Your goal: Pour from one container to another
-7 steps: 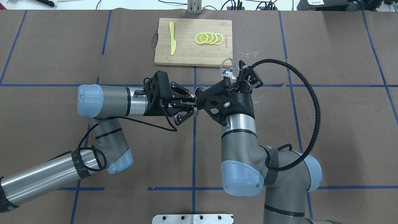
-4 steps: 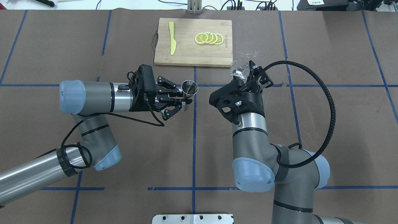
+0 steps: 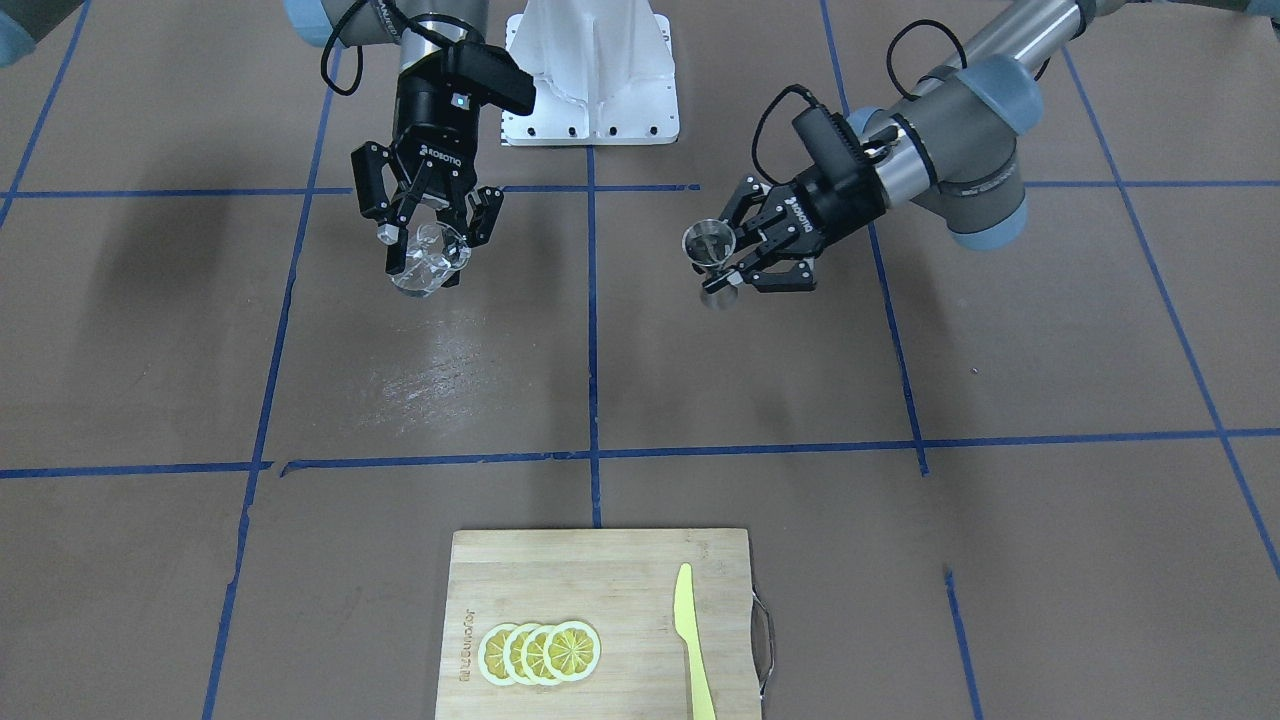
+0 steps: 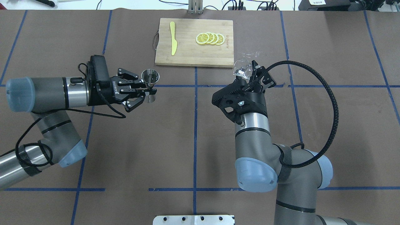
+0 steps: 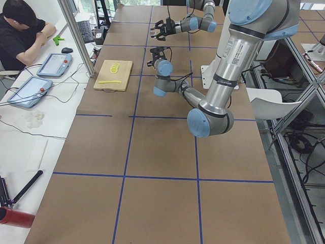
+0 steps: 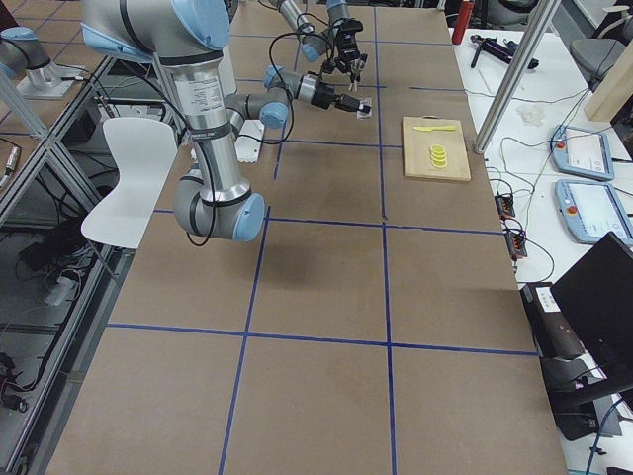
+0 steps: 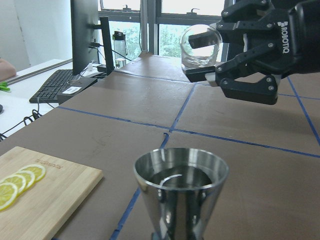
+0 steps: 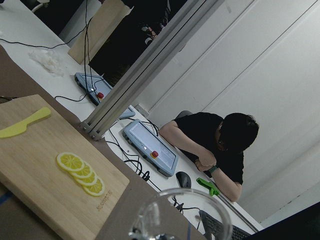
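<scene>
The left gripper [image 4: 150,91] is clamped on the waist of the small silvery hourglass-shaped steel jigger [image 4: 150,77], holding it upright above the brown table [image 4: 193,140]. Well apart from it, the right gripper [image 3: 428,250] grips the short clear thick-walled glass cup [image 3: 424,268] aloft.

Lemon slices [image 4: 210,38] and knife [image 4: 172,37] lie on board [image 4: 190,56].

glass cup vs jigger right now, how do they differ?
The glass cup is clear; the jigger is silvery steel. The glass cup is short and rounded; the jigger is hourglass-shaped with a narrow waist. The right gripper holds the glass cup; the left gripper holds the jigger. Shared: both are gripped above the table, well apart.
</scene>
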Controlling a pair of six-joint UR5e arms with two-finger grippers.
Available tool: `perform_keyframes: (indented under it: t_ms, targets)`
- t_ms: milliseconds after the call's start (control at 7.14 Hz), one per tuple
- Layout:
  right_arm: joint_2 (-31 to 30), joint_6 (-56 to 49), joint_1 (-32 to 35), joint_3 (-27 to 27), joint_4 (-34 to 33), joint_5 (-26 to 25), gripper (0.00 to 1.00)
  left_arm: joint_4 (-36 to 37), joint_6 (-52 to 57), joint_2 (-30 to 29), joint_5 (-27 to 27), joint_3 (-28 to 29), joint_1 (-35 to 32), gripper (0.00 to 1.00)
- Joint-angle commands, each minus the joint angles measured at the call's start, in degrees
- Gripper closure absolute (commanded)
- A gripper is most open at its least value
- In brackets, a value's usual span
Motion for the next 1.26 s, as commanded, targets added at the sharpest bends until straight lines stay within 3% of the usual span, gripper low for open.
perform_keyframes:
  t_ms: [0, 140, 420, 700, 841, 981, 1121]
  targets:
    - [-0.1, 0.1, 0.0, 0.0, 0.0, 0.0, 1.0, -7.3, -3.8, 7.3, -2.5, -0.3, -2.7, 1.0]
    - [-0.1, 0.1, 0.0, 0.0, 0.0, 0.0, 1.0, -12.3, -4.5, 11.4, -2.7, -0.3, -3.0, 1.0]
    - [-0.1, 0.1, 0.0, 0.0, 0.0, 0.0, 1.0, -14.4, -4.9, 16.4, -7.9, -0.4, -6.4, 1.0]
    - [-0.1, 0.2, 0.0, 0.0, 0.0, 0.0, 1.0, -19.4, -14.0, 20.6, -7.7, -0.8, -6.7, 1.0]
    - [-0.1, 0.2, 0.0, 0.0, 0.0, 0.0, 1.0, -19.8, -16.3, 22.4, -5.4, -2.1, -6.7, 1.0]
    - [0.0, 0.2, 0.0, 0.0, 0.0, 0.0, 1.0, -19.8, -18.7, 23.6, 1.4, -3.8, -6.6, 1.0]
    - [-0.1, 0.2, 0.0, 0.0, 0.0, 0.0, 1.0, -20.6, -20.3, 25.0, 3.1, -4.0, -6.1, 1.0]
